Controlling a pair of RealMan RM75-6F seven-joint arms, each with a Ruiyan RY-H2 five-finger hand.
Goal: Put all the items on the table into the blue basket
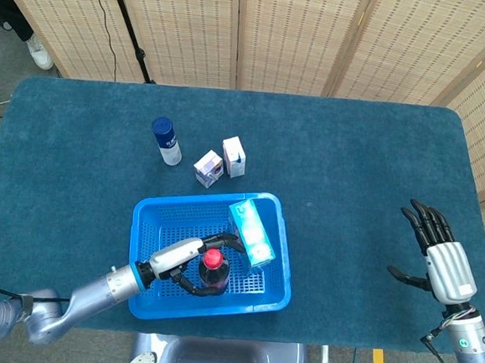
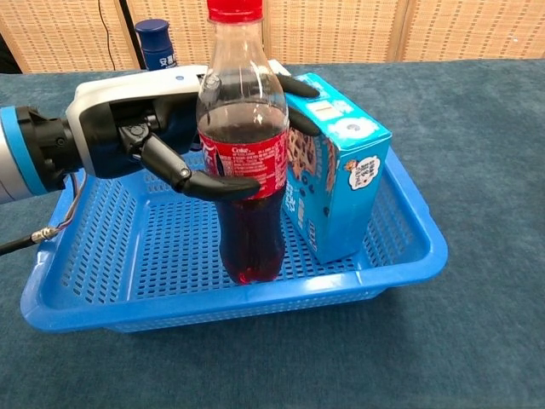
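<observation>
1. Cola bottle (image 2: 249,162) stands upright inside the blue basket (image 2: 409,213), just beside the cookie box (image 2: 341,179).
2. We see the left hand (image 2: 162,128) reaching in from the left, fingers (image 2: 200,181) open loosely around the bottle.
3. We find the right hand (image 1: 440,256) well apart over the tabletop (image 1: 354,157), fingers spread, holding nothing.
4. Two small cartons (image 1: 221,163) and a blue-capped bottle (image 1: 167,140) remain outside.
</observation>
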